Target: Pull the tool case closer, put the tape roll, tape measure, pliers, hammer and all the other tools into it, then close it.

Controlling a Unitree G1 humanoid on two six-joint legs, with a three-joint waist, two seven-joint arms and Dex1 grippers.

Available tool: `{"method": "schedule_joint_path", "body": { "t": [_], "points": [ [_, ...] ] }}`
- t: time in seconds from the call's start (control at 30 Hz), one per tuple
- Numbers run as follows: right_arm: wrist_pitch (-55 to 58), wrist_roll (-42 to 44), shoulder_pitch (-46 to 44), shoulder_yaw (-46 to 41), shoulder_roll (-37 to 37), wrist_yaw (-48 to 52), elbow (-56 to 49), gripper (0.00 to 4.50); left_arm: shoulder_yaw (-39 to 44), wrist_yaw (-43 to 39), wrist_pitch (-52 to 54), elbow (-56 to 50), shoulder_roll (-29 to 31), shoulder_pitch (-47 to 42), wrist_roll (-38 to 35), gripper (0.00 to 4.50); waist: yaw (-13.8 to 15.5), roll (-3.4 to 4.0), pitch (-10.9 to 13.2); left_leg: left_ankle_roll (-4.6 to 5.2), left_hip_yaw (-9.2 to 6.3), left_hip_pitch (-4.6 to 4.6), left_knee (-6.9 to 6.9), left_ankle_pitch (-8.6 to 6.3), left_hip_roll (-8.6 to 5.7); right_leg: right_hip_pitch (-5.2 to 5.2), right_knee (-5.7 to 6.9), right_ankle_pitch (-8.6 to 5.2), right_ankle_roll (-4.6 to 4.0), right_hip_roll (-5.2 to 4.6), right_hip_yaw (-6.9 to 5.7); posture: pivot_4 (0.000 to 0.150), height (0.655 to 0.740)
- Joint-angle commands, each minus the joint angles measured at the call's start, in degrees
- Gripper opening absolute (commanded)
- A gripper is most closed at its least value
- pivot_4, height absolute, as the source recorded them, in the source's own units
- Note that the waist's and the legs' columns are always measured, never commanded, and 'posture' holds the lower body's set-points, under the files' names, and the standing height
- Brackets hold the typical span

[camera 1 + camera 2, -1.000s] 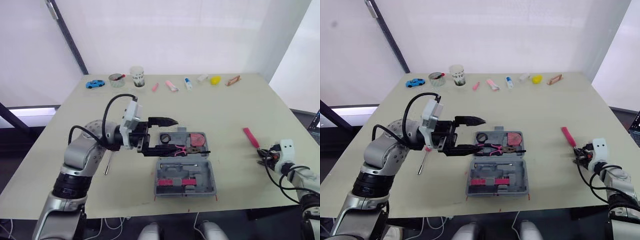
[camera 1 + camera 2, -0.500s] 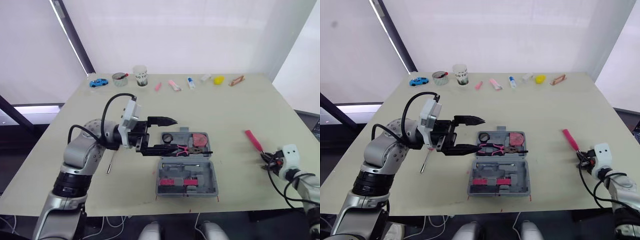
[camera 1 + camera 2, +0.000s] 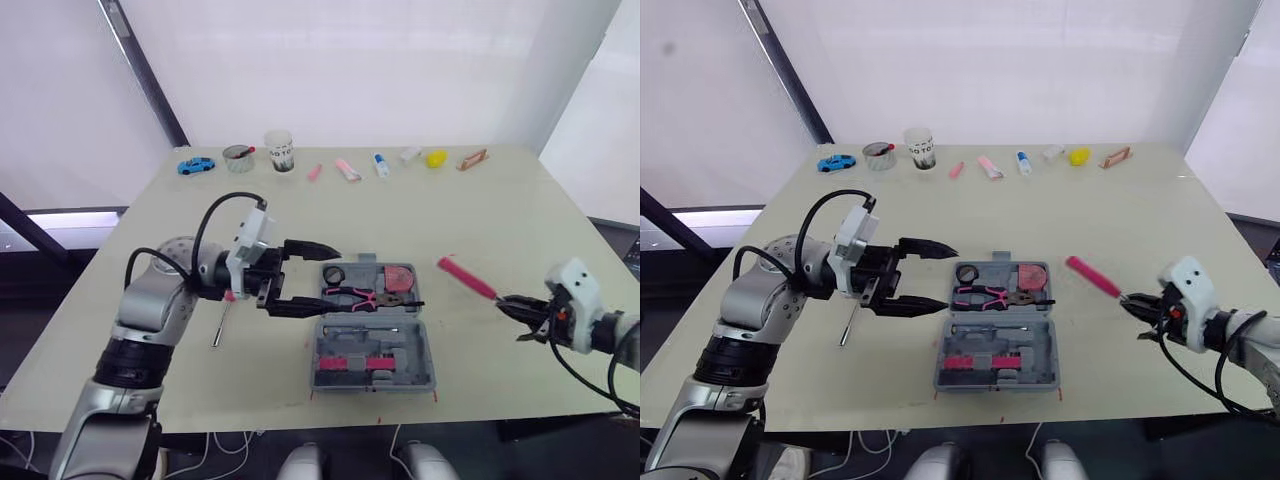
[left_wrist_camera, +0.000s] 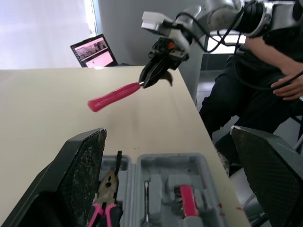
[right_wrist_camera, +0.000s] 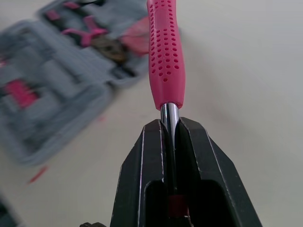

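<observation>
The left wrist view looks out between the left gripper's (image 3: 322, 280) two fingers (image 4: 80, 161), which stand far apart with nothing between them. It also takes in a laptop (image 4: 94, 51) and a seated person (image 4: 255, 94) past the worktop's (image 3: 450, 200) edge. The right wrist view, for its part, shows the grip up close: the right gripper's (image 3: 505, 306) jaws are pressed tight on the bare metal shaft of a pink-handled tool (image 3: 462, 278), just behind the handle. The head views place all this. The tool is held off the worktop to the right of the case (image 3: 425, 360), with its handle pointing toward the case. The left gripper hangs above the worktop just left of the case. The case lies open and flat near the front edge. Its far half holds the pliers (image 3: 360, 296) across the middle, a tape roll (image 3: 333, 274) at the left and a reddish tape measure (image 3: 397, 279) at the right. Its near half holds pink pieces (image 3: 350, 363) in their slots. A screwdriver (image 3: 216, 325) lies on the worktop left of the case, under the left arm. A toy car (image 3: 196, 165), a cup (image 3: 279, 152) and other small items line the far edge.
</observation>
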Motion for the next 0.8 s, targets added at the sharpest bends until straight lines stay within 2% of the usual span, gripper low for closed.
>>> {"method": "schedule_joint_path", "body": {
  "t": [0.03, 0.13, 0.23, 0.43, 0.53, 0.67, 0.8],
  "points": [
    [4.3, 1.9, -5.9, 5.5, -2.4, 2.3, -6.1, 0.06, 0.2, -3.8, -4.7, 4.4, 1.5, -1.2, 2.0, 4.50, -0.2, -0.15, 0.1, 0.00, 0.00, -0.01, 0.02, 0.00, 0.00, -0.03, 0.01, 0.00, 0.00, 0.01, 0.02, 0.150, 0.7400],
    [5.6, 0.7, -10.8, 11.2, -2.4, 3.2, -7.7, 0.06, 0.8, -5.5, -7.4, 7.2, 1.7, -1.5, 2.4, 4.50, 0.0, -0.23, 0.2, 0.00, -0.02, -0.04, 0.02, 0.00, 0.01, -0.05, 0.03, 0.00, -0.01, 0.01, -0.04, 0.150, 0.7400],
    [5.6, -4.5, -17.7, 21.9, -1.8, 4.6, -8.3, 0.06, 1.1, -8.1, -7.2, 7.9, 4.5, 0.0, -0.1, 4.50, -0.2, -0.28, 0.2, 0.00, -0.04, -0.09, 0.03, 0.00, 0.02, -0.08, 0.02, -0.01, -0.01, 0.01, -0.06, 0.150, 0.7400],
    [5.9, -12.5, -28.1, 35.7, 4.4, 4.4, -5.2, 0.06, -0.7, -8.3, -8.5, 6.3, 14.8, 5.5, -7.2, 4.50, -0.2, -0.32, 0.3, 0.00, -0.38, -0.18, 0.01, 0.00, 0.06, -0.20, 0.02, -0.01, -0.03, 0.00, -0.08, 0.150, 0.7400],
    [7.0, -14.1, -31.9, 40.6, 7.0, 5.9, -4.0, 0.06, -1.8, -8.3, -10.7, 6.1, 19.6, 8.1, -8.6, 4.50, 0.1, -0.43, 0.4, 0.00, -0.44, -0.35, 0.04, 0.00, 0.03, -0.30, 0.03, -0.01, -0.02, -0.11, -0.24, 0.150, 0.7400],
    [6.8, -18.5, -35.8, 46.3, 9.9, 6.9, -0.1, 0.06, -1.3, -8.3, -12.5, 5.2, 21.1, 10.9, -9.6, 4.50, 0.1, -0.41, 0.4, 0.00, -0.46, -0.40, 0.09, 0.00, 0.04, -0.37, 0.09, -0.02, -0.03, -0.11, -0.27, 0.150, 0.7400],
    [6.0, -20.9, -37.3, 48.4, 11.3, 7.7, 2.4, 0.06, 0.0, -8.3, -12.8, 3.7, 21.1, 12.4, -10.2, 4.50, 0.1, -0.41, 0.4, 0.00, -0.51, -0.57, 0.21, 0.00, 0.03, -0.45, 0.11, -0.01, -0.03, -0.13, -0.38, 0.150, 0.7400]
  ]
}}
